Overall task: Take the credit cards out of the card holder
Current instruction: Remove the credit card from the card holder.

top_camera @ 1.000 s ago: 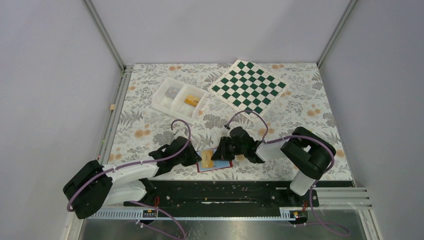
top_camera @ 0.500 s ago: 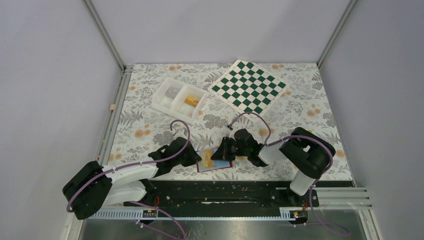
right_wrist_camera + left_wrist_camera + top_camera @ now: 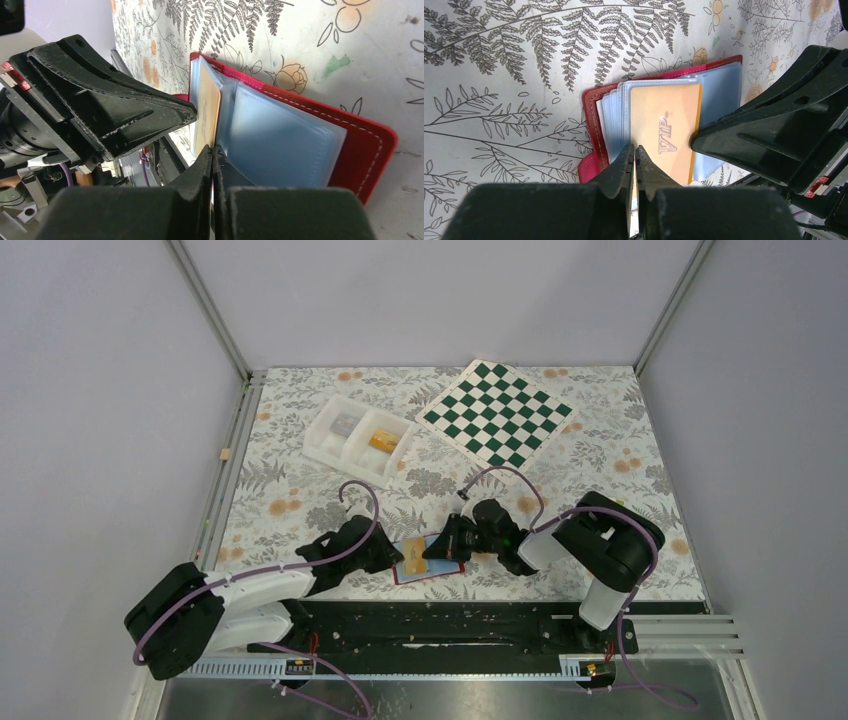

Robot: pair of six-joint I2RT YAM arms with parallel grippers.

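Embossed orange credit card [image 3: 666,132] lies on stitched red card holder [image 3: 365,150].

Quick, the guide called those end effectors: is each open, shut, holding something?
Left end effector: shut, tips at the orange card; grip cannot be told.
Right end effector: shut, tips against the open card holder; grip cannot be told.

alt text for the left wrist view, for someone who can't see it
The left claw, shut, touches the near edge of an orange credit card stamped VIP, lying on the open red card holder with pale blue sleeves. The right claw meets the card's right side, over a fern-print tablecloth.
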